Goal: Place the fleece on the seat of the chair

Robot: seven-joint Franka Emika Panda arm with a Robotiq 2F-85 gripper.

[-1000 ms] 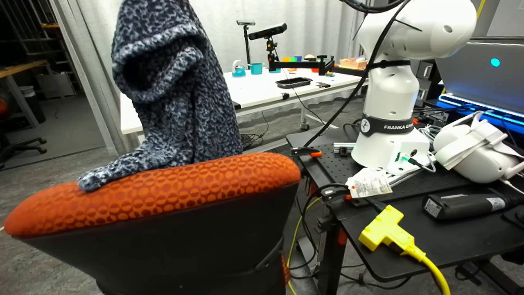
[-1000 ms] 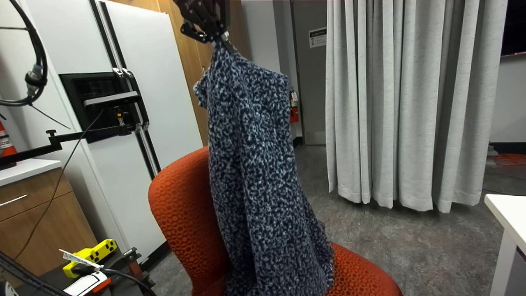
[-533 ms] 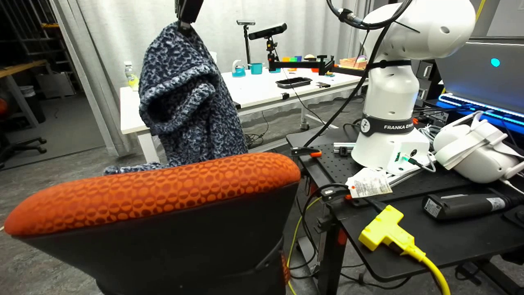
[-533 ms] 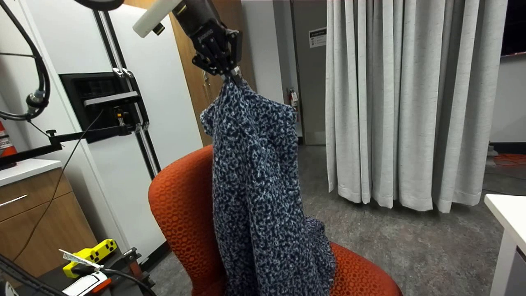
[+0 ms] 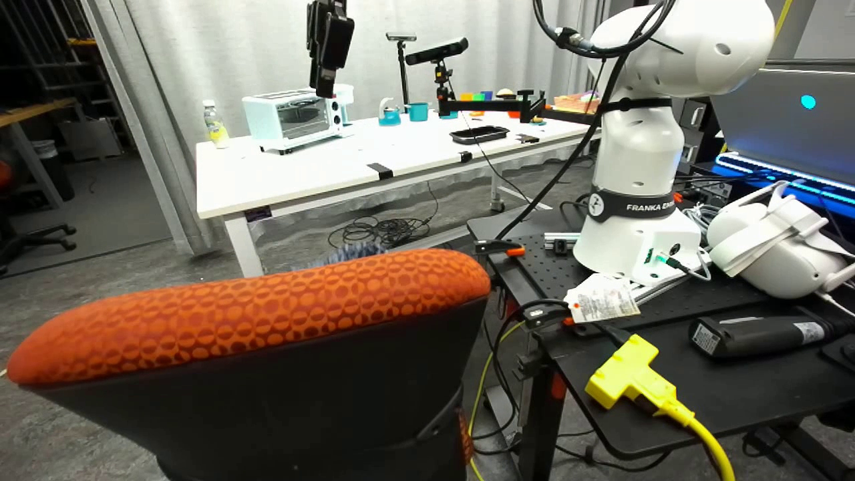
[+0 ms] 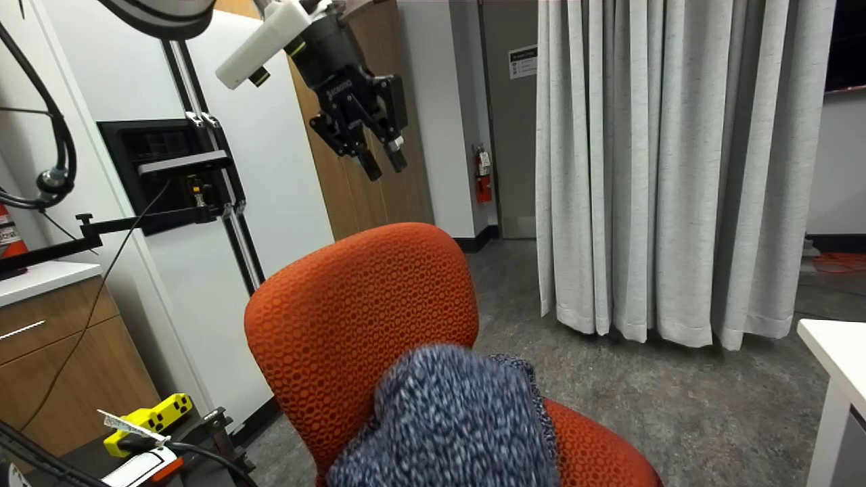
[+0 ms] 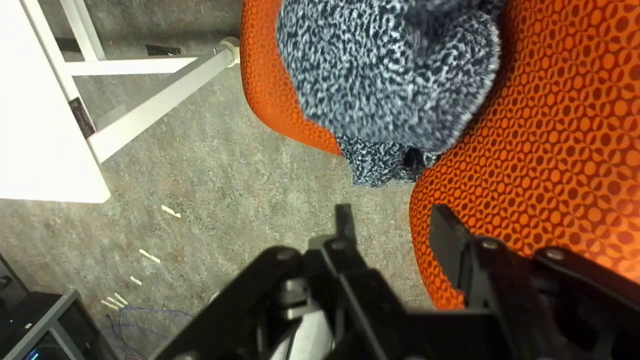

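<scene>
The orange chair (image 6: 365,291) shows in both exterior views; its backrest (image 5: 260,314) hides most of the seat in an exterior view. The speckled navy and grey fleece (image 6: 453,419) lies heaped on the seat against the backrest, slightly blurred. Only its top edge (image 5: 357,252) shows above the backrest in an exterior view. In the wrist view the fleece (image 7: 370,65) covers much of the seat, and a part hangs over the seat's edge. My gripper (image 6: 384,166) is open and empty above the chair, apart from the fleece. Its fingers (image 7: 392,210) are spread in the wrist view.
A white table (image 5: 300,174) with a toaster oven (image 5: 294,120) and a bottle (image 5: 215,125) stands beyond the chair. A black table (image 5: 668,414) with a yellow power connector (image 5: 631,374) stands beside the chair. A camera arm (image 5: 494,105) reaches over the white table.
The gripper first lowered the hanging fleece, then opened and let it go. The fleece has dropped from upright hanging into a heap on the seat. The gripper stays above, empty.
</scene>
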